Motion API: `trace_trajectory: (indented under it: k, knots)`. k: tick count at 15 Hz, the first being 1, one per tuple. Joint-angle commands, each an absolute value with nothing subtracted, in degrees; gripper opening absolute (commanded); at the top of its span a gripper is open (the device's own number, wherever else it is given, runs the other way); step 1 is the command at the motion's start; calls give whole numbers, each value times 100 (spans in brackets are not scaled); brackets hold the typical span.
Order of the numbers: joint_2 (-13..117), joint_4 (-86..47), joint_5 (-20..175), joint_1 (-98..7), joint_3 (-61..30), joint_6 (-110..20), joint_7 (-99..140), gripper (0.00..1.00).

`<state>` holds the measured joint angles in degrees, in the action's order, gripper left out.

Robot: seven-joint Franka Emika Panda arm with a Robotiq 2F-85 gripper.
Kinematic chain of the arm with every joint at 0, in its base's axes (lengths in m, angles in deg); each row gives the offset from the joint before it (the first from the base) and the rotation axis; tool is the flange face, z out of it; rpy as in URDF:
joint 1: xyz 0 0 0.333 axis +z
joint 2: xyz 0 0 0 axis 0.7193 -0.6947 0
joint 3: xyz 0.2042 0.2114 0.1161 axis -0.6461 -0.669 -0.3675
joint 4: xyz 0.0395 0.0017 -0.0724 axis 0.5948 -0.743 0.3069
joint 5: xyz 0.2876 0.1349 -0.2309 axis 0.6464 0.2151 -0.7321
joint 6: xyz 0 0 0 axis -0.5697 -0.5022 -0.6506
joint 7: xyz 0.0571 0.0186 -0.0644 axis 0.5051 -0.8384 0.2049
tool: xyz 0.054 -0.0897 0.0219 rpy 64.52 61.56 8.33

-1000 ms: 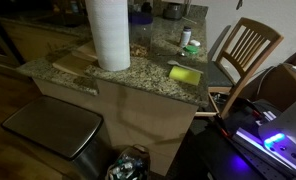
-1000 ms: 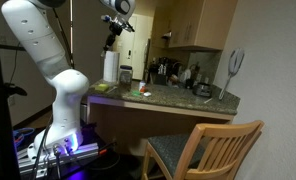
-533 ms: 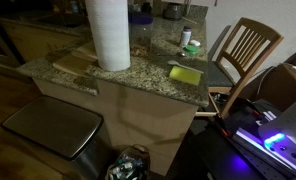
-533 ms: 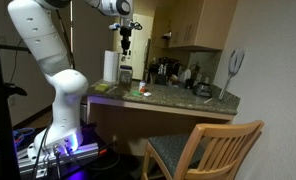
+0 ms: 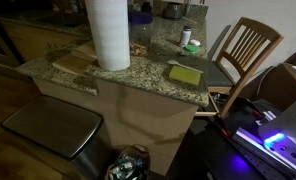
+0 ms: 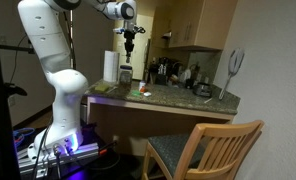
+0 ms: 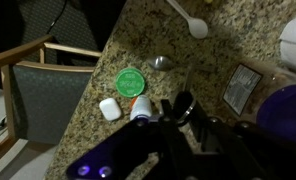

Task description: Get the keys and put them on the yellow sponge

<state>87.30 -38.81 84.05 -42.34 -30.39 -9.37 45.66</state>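
Currently your gripper (image 6: 129, 42) is hanging high in the frame's upper middle, above the counter (image 6: 178, 97); whether its claw is wide or narrow, you cannot tell. The yellow sponge (image 5: 186, 74) is lying left of centre, near the counter edge.

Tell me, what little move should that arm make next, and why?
Probably lower toward the counter. The gripper hangs high above it, the yellow sponge lies with nothing on it, and I cannot clearly pick out the keys from this height. Coming closer seems the sensible step.
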Motion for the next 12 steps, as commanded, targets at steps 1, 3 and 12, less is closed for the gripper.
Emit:
trace_trajectory:
  k: [1, 3, 12]
  knots:
    - [8697, -4480, 9004, -3887, -3123, -1085, 4000, 6]
    - [8705, -4847, 9203, -3694, -3275, -1121, 3874, 6]
    - [8622, -5083, 9404, -3469, -3471, -964, 4008, 22]
